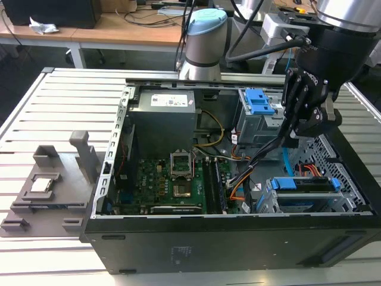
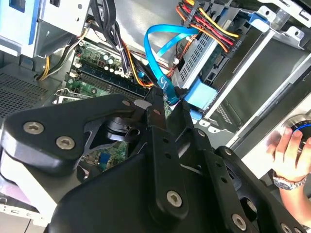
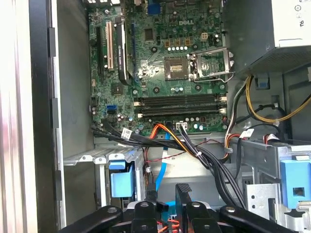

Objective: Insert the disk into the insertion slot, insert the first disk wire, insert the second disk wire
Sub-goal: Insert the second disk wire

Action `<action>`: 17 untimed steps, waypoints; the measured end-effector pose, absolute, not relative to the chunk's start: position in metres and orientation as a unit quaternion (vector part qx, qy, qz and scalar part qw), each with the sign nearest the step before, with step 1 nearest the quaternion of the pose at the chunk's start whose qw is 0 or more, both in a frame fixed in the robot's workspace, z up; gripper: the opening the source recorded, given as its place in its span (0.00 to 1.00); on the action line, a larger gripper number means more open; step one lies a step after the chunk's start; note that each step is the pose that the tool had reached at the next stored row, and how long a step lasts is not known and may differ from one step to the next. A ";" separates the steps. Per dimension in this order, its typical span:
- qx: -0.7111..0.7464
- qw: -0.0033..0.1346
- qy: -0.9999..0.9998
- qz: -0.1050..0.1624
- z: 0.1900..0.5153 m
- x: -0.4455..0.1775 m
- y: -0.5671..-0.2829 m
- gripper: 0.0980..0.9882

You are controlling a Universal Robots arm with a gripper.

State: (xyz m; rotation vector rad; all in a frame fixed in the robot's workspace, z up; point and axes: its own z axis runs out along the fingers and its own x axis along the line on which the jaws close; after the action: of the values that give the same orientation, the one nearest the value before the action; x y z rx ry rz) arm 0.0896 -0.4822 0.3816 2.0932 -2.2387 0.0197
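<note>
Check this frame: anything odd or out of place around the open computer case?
One thing: a person's hand with a wristwatch rests close beside the case while the black pincer works at the flat light-blue cable.

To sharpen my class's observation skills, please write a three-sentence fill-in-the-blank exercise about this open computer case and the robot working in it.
1. The gripper has its jaws part open around the plug end of the second disk wire, a flat cable coloured light ____.
2. The disk, in its blue carrier, sits ____ the insertion slot.
3. In the second wrist view, a person's hand has a ____ on its wrist.
Missing words: blue; inside; watch.
</note>
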 end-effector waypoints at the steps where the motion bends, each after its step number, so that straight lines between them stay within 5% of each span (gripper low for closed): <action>1: 0.682 0.038 -0.730 0.006 0.382 0.090 -0.482 0.21; 3: 0.682 0.038 -0.730 0.006 0.382 0.090 -0.482 0.07; 17: 0.682 0.039 -0.730 0.006 0.375 0.095 -0.523 0.07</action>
State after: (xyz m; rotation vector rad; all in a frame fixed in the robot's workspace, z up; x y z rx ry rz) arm 0.0952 -0.5232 0.3748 2.0919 -2.2374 0.0173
